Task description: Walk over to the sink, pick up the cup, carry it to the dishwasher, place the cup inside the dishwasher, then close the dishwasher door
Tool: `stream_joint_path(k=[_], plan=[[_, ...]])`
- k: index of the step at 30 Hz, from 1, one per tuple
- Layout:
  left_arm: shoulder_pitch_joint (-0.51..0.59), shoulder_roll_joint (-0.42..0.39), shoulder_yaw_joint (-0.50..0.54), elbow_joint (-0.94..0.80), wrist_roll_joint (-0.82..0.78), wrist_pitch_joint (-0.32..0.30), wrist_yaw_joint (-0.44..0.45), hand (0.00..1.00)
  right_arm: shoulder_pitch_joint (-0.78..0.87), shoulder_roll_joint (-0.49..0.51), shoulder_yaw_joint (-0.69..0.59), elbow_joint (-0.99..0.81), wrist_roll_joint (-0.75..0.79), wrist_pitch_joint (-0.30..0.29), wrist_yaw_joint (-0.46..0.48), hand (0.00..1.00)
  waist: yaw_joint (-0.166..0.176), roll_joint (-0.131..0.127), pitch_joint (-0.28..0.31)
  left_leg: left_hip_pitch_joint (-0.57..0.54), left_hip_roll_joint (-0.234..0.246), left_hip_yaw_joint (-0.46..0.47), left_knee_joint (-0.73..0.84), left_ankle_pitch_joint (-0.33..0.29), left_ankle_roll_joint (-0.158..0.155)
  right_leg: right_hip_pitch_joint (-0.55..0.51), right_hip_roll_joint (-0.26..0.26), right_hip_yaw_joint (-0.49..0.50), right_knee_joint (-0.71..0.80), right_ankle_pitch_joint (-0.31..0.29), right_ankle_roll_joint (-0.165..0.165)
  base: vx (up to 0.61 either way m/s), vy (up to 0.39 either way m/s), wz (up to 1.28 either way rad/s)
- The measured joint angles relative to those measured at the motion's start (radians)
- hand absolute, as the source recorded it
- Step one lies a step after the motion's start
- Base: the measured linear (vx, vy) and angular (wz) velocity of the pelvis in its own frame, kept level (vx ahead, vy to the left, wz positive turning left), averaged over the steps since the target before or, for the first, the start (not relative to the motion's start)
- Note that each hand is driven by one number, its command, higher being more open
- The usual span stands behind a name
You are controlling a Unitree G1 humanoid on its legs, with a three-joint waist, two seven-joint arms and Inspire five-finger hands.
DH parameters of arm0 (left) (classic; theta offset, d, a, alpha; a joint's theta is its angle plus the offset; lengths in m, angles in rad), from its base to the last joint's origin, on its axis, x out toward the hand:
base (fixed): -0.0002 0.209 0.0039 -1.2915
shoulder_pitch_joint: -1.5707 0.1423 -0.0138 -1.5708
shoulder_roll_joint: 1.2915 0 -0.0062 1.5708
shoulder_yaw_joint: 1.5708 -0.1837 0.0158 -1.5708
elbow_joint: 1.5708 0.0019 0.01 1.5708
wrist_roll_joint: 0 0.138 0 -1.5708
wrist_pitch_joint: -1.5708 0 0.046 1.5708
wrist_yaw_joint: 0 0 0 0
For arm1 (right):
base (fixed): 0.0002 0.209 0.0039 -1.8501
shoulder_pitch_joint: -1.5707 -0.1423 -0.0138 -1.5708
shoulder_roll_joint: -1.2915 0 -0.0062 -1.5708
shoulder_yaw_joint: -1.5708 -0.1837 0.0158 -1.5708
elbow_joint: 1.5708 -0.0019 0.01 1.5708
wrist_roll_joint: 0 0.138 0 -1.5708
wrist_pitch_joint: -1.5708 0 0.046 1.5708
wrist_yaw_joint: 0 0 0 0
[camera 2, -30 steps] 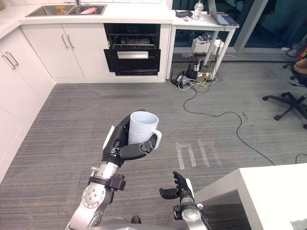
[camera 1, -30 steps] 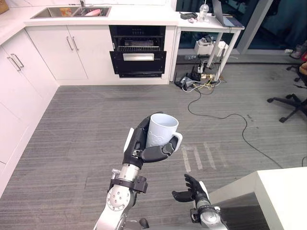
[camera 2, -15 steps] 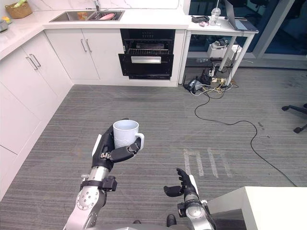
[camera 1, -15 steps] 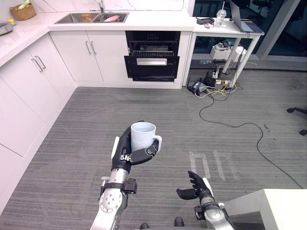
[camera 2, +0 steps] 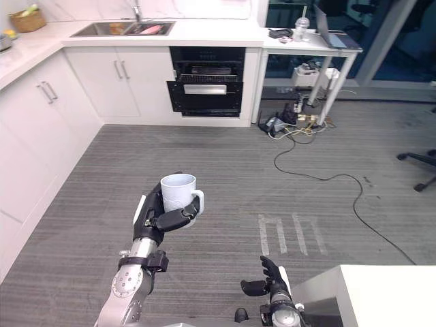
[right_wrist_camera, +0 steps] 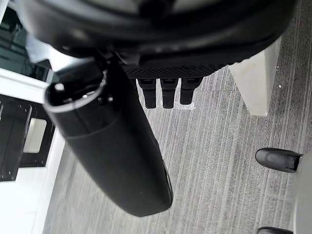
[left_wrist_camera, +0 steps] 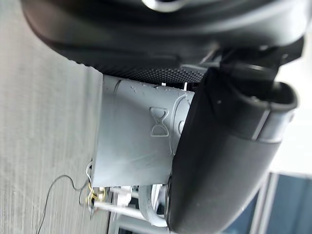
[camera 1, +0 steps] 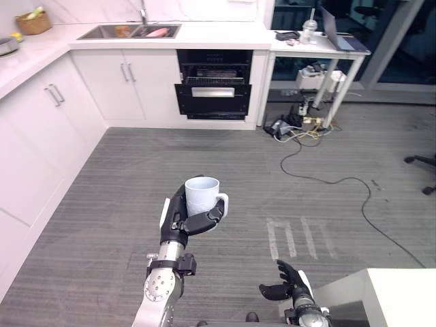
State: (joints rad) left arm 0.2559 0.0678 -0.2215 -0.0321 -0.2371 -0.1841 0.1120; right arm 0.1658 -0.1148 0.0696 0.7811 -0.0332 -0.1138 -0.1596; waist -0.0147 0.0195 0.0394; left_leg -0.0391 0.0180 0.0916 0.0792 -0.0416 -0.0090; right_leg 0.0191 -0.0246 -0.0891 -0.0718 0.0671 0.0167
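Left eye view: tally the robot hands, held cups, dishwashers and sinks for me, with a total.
Robot hands: 2, left hand and right hand
Held cups: 1, the cup in the left hand
Dishwashers: 1, the dishwasher
Sinks: 1, the sink
Total: 5

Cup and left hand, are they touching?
Touching. In the left eye view the left hand curls round the cup, thumb across its side.

Wicker basket (camera 1: 34, 22) on counter, far left. White cabinets (camera 1: 126, 85) along left wall & back. Desk (camera 1: 320, 47) back right w/ laptop (camera 1: 335, 32); cable tangle (camera 1: 296, 124) on floor beneath. Tape marks (camera 1: 297, 238) on grey floor (camera 1: 136, 163). White table (camera 1: 402, 293) corner nr right.
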Motion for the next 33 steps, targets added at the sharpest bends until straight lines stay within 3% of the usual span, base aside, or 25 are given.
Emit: stream_joint_path(k=[4,8,12,14,16,17,18,19,20,21,23,26,27,28,29,30,31,33], plan=[[0.008,-0.005,0.002,-0.001,-0.019,0.008,0.006,0.3,-0.012,-0.004,-0.033,-0.017,0.013,-0.001,-0.025,0.9,0.029,0.007,0.016,-0.031,0.014,-0.034,0.036,-0.02,-0.011,-0.002,0.004,-0.072,0.042,-0.039,-0.016,-0.03,-0.072,0.52],[0.001,-0.017,0.005,-0.007,-0.019,0.008,0.014,0.3,-0.033,-0.003,-0.062,-0.054,0.013,-0.001,-0.046,0.9,0.028,0.016,0.046,-0.049,0.103,0.197,0.081,-0.031,-0.019,-0.012,-0.017,-0.142,0.103,-0.1,-0.007,0.03,-0.034,0.59],[0.001,-0.007,0.001,-0.01,-0.019,0.008,0.016,0.3,-0.056,0.004,-0.062,-0.111,0.013,-0.001,-0.057,0.9,0.036,0.014,0.053,-0.054,0.086,0.219,0.079,-0.045,-0.004,-0.042,-0.049,-0.144,0.151,-0.13,0.026,0.13,0.08,0.07],[0.0,-0.008,-0.003,-0.012,-0.019,0.007,0.016,0.3,-0.064,0.005,-0.063,-0.124,0.013,-0.002,-0.06,0.9,0.035,0.011,0.055,-0.053,0.065,0.219,0.106,-0.091,0.003,-0.06,-0.084,-0.144,0.228,-0.186,0.044,0.16,0.116,0.09],[0.005,-0.01,-0.008,-0.04,-0.017,0.008,0.013,0.3,-0.076,0.007,-0.064,-0.124,0.013,-0.002,-0.062,0.9,0.023,-0.004,0.067,-0.036,0.022,0.207,0.151,-0.146,0.014,-0.099,-0.158,-0.145,0.416,-0.283,0.089,0.27,0.178,0.22],[0.003,-0.017,-0.014,-0.05,-0.017,0.008,0.013,0.3,-0.078,0.006,-0.065,-0.124,0.013,-0.002,-0.061,0.9,0.023,-0.002,0.066,-0.036,0.014,0.203,0.172,-0.166,0.02,-0.135,-0.181,-0.141,0.509,-0.296,0.1,0.25,0.159,0.21],[0.002,-0.018,-0.019,-0.058,-0.017,0.008,0.013,0.3,-0.078,0.006,-0.066,-0.124,0.013,-0.002,-0.061,0.9,0.023,0.0,0.064,-0.033,0.009,0.198,0.178,-0.175,0.026,-0.163,-0.195,-0.14,0.579,-0.297,0.1,0.24,0.149,0.31],[-0.002,-0.009,-0.027,-0.077,-0.017,0.007,0.012,0.3,-0.077,0.015,-0.066,-0.128,0.012,-0.001,-0.06,0.9,0.016,-0.014,0.075,0.001,-0.016,0.177,0.165,-0.186,0.038,-0.212,-0.226,-0.126,0.732,-0.283,0.106,0.39,0.175,0.52],[-0.006,0.001,-0.033,-0.086,-0.016,0.007,0.012,0.3,-0.075,0.031,-0.066,-0.133,0.012,-0.001,-0.059,0.9,0.006,-0.022,0.092,0.047,-0.03,0.149,0.151,-0.198,0.049,-0.27,-0.236,-0.063,0.903,-0.225,0.091,0.39,0.147,0.61],[-0.004,0.009,-0.035,-0.086,-0.016,0.007,0.012,0.3,-0.073,0.039,-0.065,-0.133,0.012,0.0,-0.059,0.9,-0.002,-0.02,0.095,0.067,-0.027,0.135,0.147,-0.207,0.052,-0.293,-0.221,-0.027,0.953,-0.246,0.096,0.4,0.077,0.59],[-0.013,0.029,-0.039,-0.087,-0.015,0.002,0.015,0.3,-0.073,0.05,-0.058,-0.169,0.012,-0.001,-0.057,0.9,-0.007,-0.011,0.101,0.117,-0.016,0.097,0.107,-0.226,0.049,-0.376,-0.132,0.027,0.932,-0.332,0.066,0.34,0.004,0.48],[-0.025,0.032,-0.043,-0.086,-0.015,0.002,0.017,0.3,-0.081,0.042,-0.058,-0.214,0.013,-0.003,-0.057,0.9,-0.017,0.01,0.114,0.174,0.004,0.054,0.052,-0.234,0.038,-0.446,-0.05,0.009,0.754,-0.337,0.042,0.4,-0.064,0.53],[-0.028,0.032,-0.044,-0.086,-0.015,0.001,0.017,0.3,-0.078,0.042,-0.057,-0.233,0.013,-0.003,-0.057,0.9,-0.032,0.007,0.113,0.192,0.001,0.033,0.044,-0.244,0.021,-0.455,-0.021,-0.001,0.617,-0.287,0.03,0.38,-0.087,0.81],[-0.03,0.03,-0.049,-0.082,-0.015,0.001,0.017,0.3,-0.068,0.037,-0.056,-0.249,0.013,-0.005,-0.058,0.9,-0.042,0.004,0.111,0.207,-0.001,0.025,0.053,-0.265,-0.01,-0.449,-0.01,0.012,0.548,-0.123,-0.017,0.62,-0.101,0.83],[-0.04,0.01,-0.056,-0.052,-0.014,0.001,0.017,0.3,-0.068,0.017,-0.053,-0.249,0.013,-0.005,-0.058,0.9,-0.033,0.058,0.101,0.214,0.04,0.029,0.083,-0.288,-0.024,-0.43,0.009,-0.019,0.575,-0.149,-0.03,0.55,-0.076,0.42],[-0.041,0.002,-0.065,-0.049,-0.014,0.001,0.017,0.3,-0.072,0.01,-0.053,-0.251,0.013,-0.005,-0.057,0.9,-0.026,0.064,0.1,0.204,0.055,0.03,0.128,-0.279,-0.039,-0.412,0.014,-0.028,0.571,-0.168,-0.039,0.65,-0.108,0.27],[-0.047,-0.003,-0.067,-0.036,-0.014,0.002,0.016,0.3,-0.07,0.011,-0.047,-0.266,0.013,-0.005,-0.057,0.9,-0.029,0.067,0.104,0.169,0.065,0.027,0.259,-0.26,-0.07,-0.357,0.016,-0.04,0.54,-0.186,-0.047,0.41,-0.098,0.21],[-0.039,-0.023,-0.071,-0.036,-0.014,0.006,0.015,0.3,-0.029,0.016,-0.028,-0.333,0.013,-0.004,-0.057,0.9,-0.02,0.069,0.108,0.071,0.1,0.03,0.559,-0.176,-0.089,-0.251,0.025,-0.045,0.479,-0.192,-0.057,0.51,-0.109,0.2]])
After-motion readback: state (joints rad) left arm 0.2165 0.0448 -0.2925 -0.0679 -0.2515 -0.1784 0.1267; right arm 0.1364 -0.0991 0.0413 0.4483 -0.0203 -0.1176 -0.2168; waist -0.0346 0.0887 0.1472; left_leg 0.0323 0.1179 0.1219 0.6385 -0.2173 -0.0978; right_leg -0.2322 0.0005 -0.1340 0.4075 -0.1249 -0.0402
